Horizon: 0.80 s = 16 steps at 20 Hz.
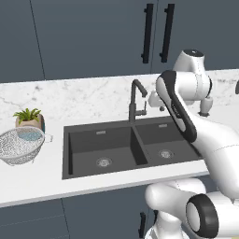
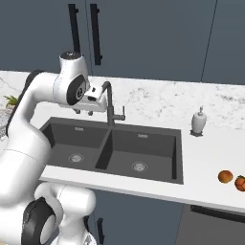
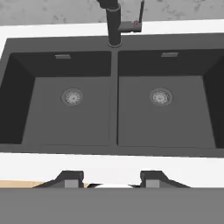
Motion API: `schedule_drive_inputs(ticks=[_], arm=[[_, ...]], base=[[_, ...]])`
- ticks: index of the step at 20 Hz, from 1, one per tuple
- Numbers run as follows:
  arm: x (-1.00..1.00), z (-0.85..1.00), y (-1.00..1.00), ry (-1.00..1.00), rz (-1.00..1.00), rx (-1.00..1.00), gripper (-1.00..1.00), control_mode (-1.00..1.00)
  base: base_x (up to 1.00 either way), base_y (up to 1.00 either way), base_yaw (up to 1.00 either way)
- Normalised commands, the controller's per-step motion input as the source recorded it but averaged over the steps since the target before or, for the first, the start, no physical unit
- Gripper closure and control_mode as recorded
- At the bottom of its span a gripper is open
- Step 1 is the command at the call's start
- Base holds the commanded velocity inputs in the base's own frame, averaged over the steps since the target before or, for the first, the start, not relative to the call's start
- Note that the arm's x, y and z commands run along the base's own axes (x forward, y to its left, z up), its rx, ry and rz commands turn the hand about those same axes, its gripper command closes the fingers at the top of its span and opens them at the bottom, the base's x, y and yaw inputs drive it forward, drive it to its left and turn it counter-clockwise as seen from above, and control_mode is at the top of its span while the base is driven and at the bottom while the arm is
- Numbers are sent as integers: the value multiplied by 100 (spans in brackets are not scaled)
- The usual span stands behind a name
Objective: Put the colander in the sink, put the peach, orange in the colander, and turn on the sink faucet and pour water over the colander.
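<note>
Dark blue-grey upper cabinets (image 1: 84, 37) with long black vertical handles (image 1: 147, 32). Below, a marbled white backsplash (image 1: 70, 95) and a plain white counter (image 1: 42, 182). Under the counter, more dark cabinet fronts (image 1: 93, 217). Even, flat lighting, soft shadows.

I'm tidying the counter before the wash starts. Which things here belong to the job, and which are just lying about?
For the job:
colander
sink
sink faucet
orange
peach

Just lying about:
potted plant
soap dispenser
</note>
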Motion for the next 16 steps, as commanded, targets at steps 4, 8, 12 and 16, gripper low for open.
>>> schedule_drive_inputs(ticks=[4,8,12,16], arm=[[-27,-10,11,1,0,0,-100,-100],[-56,-21,81,0,0,0,-100,-100],[-32,-16,100,1,2,0,-100,-100],[-12,-5,100,0,0,0,-100,-100]], base=[[0,0,0],[0,0,0],[0,0,0],[0,0,0]])
